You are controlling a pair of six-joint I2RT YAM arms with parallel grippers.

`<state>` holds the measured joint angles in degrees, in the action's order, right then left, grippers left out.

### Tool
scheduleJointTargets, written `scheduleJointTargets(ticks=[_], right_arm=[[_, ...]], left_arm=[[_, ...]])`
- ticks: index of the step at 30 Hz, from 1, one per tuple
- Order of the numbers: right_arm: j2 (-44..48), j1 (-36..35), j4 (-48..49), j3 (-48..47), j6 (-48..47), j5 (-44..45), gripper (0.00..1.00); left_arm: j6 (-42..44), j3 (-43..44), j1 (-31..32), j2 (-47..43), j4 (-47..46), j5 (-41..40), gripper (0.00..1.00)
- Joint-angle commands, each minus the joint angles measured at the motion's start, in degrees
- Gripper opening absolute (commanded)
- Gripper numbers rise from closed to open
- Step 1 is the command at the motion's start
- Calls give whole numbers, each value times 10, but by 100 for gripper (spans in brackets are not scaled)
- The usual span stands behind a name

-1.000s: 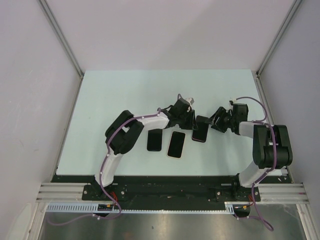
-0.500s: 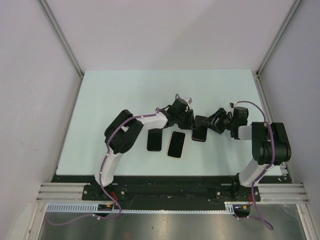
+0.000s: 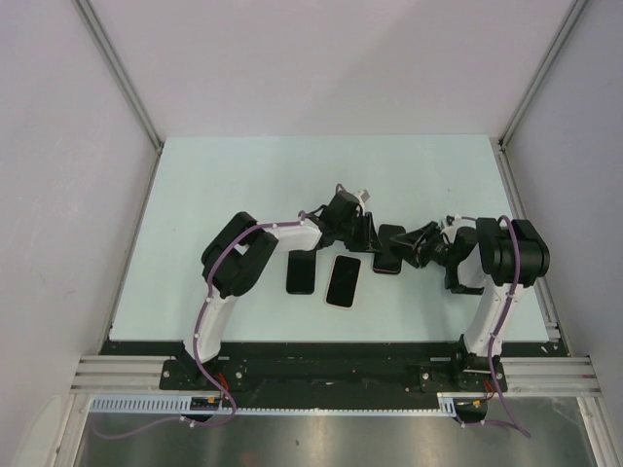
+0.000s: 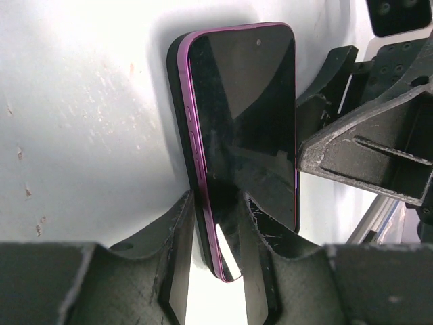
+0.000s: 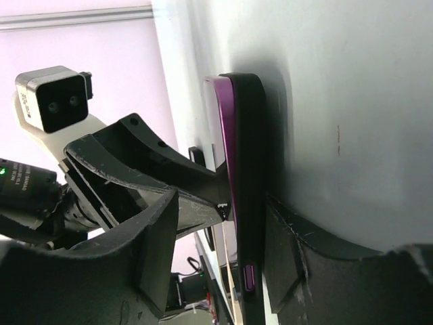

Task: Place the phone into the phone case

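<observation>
Where edges show, the phone [image 4: 243,128] is purple.

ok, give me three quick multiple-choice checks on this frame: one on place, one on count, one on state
1. Where is the purple phone?
A. Between the left gripper and the right gripper
B. Flat at the table's far left corner
C. On the rail in front of the arm bases

2. How many dark slabs lie flat on the table, clear of both grippers?
A. None
B. Two
C. Four

3. What is the left gripper doing?
A. Hanging open above bare table
B. Shut on the purple phone's edge
C. Out of every view

Key:
1 A: the top view shows the phone between the two grippers.
2 B: two slabs lie side by side near the left arm.
3 B: in the left wrist view, its fingers pinch the phone's near edge.
</observation>
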<state>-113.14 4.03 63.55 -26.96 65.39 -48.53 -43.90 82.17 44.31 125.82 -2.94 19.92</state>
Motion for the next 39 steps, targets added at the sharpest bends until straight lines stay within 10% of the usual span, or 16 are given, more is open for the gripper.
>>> scheduleJointTargets(ticks=[1,20,27,39], right_arm=[[-27,-3,137,2,62,-71,52],[6,3,162,2,27,-95,0],[32,-14,274,-35,121,-138,0],[139,-104,279,-97,204,-167,0]], left_arm=[[-8,-12,8,3,-17,22,35],[25,-49,-36,-121,-12,60,54],[79,-83,-84,-260,51,52,77],[46,-261,-146,-448,-38,139,85]])
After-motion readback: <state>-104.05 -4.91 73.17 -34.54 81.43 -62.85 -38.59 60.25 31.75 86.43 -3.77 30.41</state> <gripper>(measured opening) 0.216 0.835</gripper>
